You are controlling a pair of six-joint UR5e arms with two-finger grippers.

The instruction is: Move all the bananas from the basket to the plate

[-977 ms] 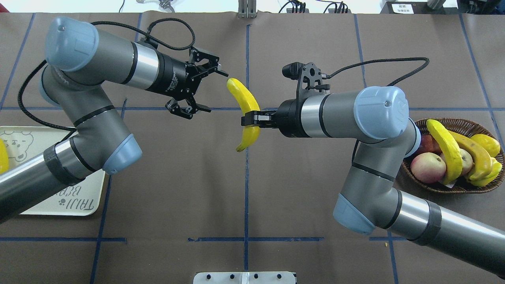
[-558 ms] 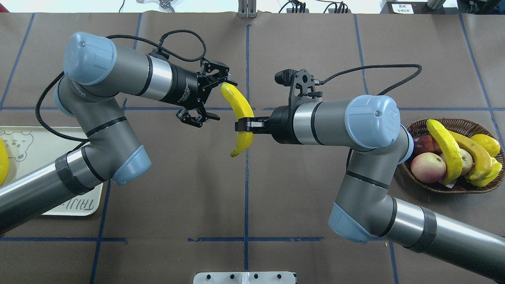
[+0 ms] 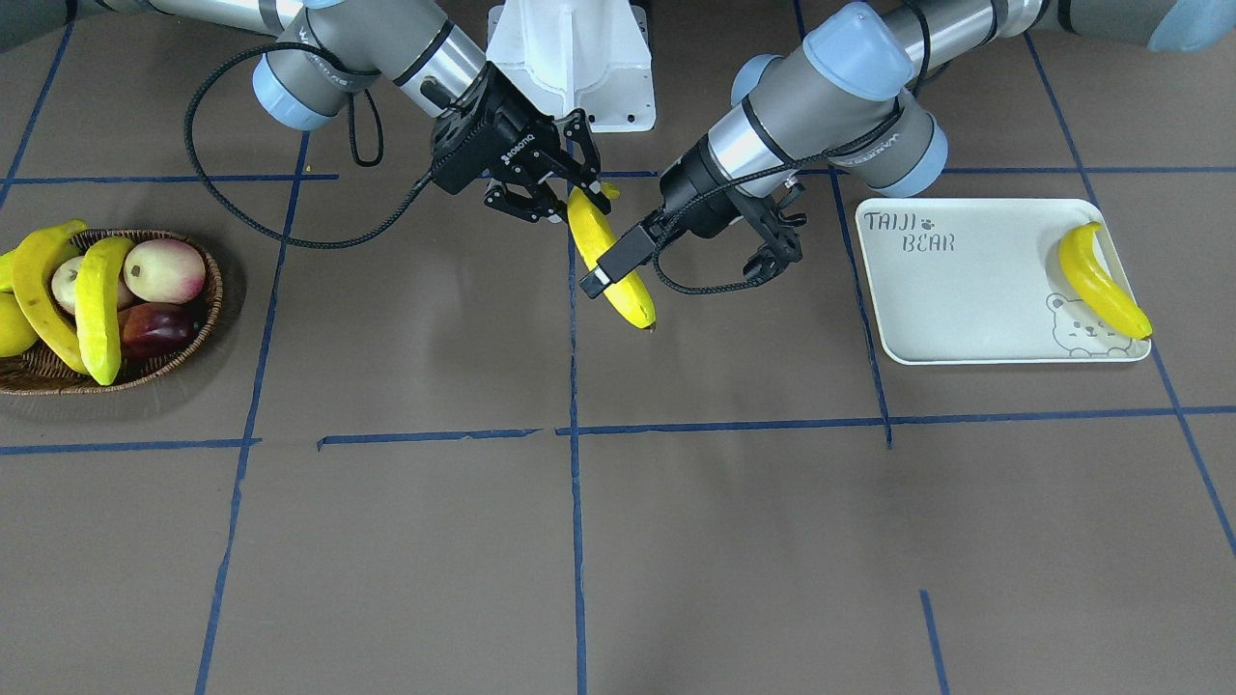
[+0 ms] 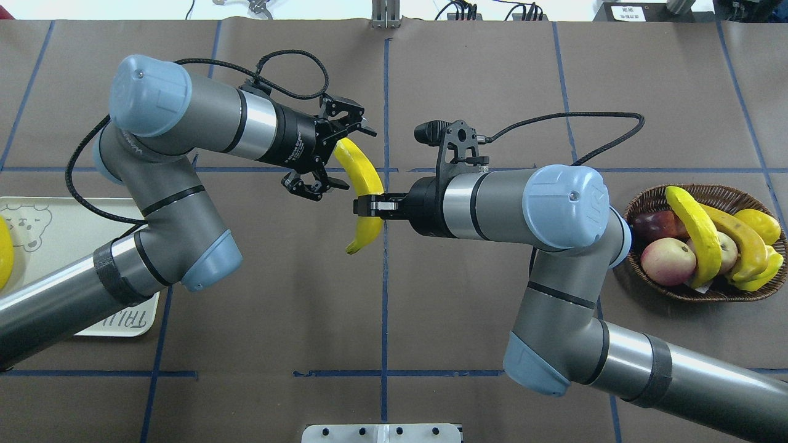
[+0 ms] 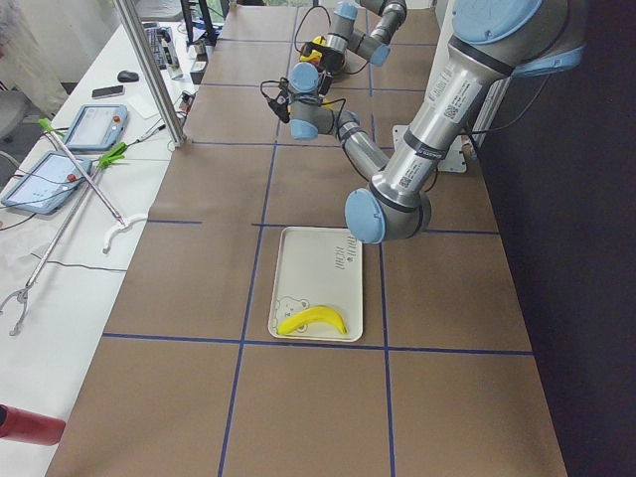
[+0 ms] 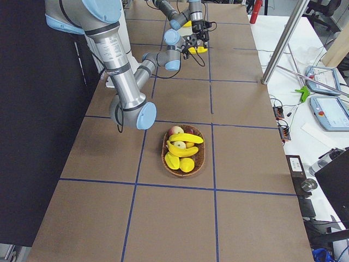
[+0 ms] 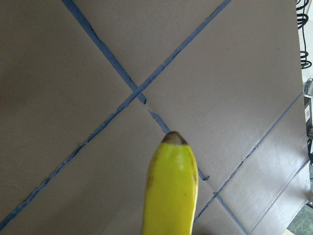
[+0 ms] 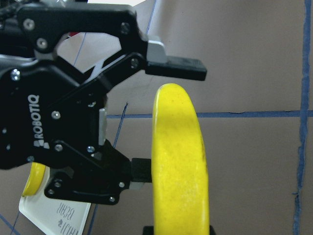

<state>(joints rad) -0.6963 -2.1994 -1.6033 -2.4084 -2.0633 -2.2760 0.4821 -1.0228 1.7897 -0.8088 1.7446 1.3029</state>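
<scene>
My right gripper point(image 4: 367, 206) is shut on the middle of a yellow banana point(image 4: 363, 178) and holds it in the air over the table's centre. My left gripper point(image 4: 351, 157) is open, its fingers point(image 8: 176, 66) on either side of the banana's far end point(image 8: 178, 161). The left wrist view shows only that end point(image 7: 171, 191). One banana point(image 3: 1101, 280) lies on the cream plate point(image 3: 966, 309) on my left. Two bananas point(image 4: 692, 237) point(image 4: 735, 240) lie in the wicker basket point(image 4: 677, 294) on my right.
The basket also holds pink-cream apples point(image 4: 668, 261), a dark red one point(image 4: 649, 223) and a stubby yellow pear-shaped fruit point(image 4: 758, 224). Blue tape lines cross the brown table. A white mount point(image 4: 381, 434) sits at the near edge.
The right arm has carried the banana left and nearer to me. The left gripper has moved right, so the banana's far end now sits between its open fingers.
</scene>
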